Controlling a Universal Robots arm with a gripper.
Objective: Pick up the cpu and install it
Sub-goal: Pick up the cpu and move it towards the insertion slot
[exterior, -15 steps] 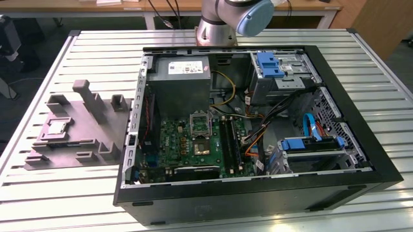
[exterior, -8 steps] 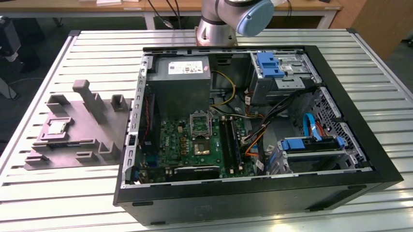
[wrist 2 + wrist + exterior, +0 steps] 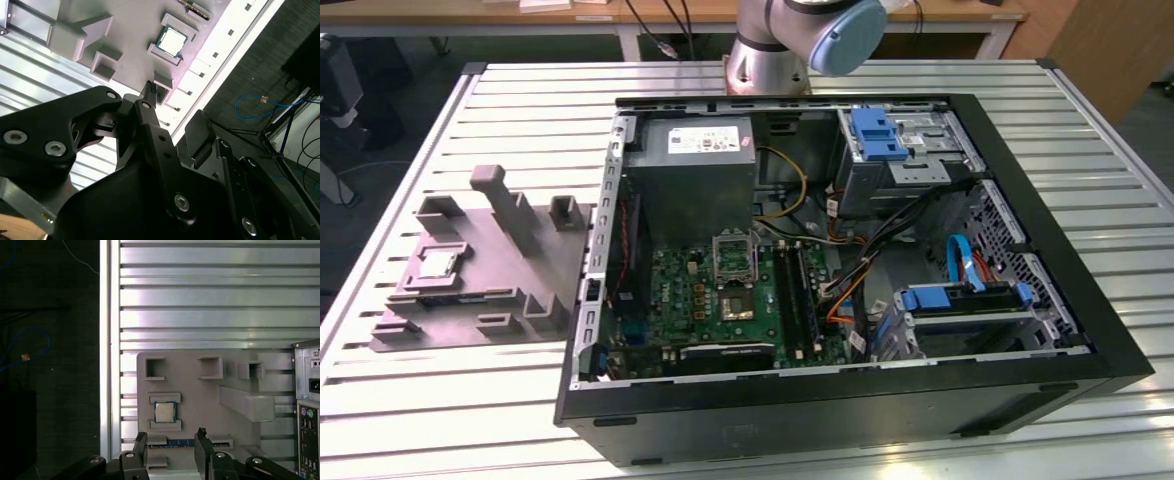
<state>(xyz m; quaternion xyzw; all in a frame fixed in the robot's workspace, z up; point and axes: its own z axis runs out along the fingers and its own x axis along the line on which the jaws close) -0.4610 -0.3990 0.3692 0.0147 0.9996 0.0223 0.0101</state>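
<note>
The cpu (image 3: 438, 262) is a small silvery square chip lying flat in a pocket of the grey fixture plate (image 3: 500, 255), at the exterior view's left of the open computer case. Both wrist views look down on the cpu (image 3: 164, 412) (image 3: 173, 41) from well above. My gripper (image 3: 171, 444) hangs high up near the table's edge, well away from the chip, open, with nothing between its black fingers (image 3: 141, 446). In the second wrist view the gripper (image 3: 175, 107) is apart from the chip. The metal-framed socket (image 3: 732, 256) sits on the green motherboard (image 3: 707, 300) inside the case.
The black computer case (image 3: 854, 405) lies open on the slatted aluminium table (image 3: 440, 400), holding a power supply (image 3: 694, 165), blue drive brackets (image 3: 877, 135) and loose cables. A blue-green memory stick (image 3: 177, 443) lies in the plate. The table edge (image 3: 105, 365) and dark floor are beside the plate.
</note>
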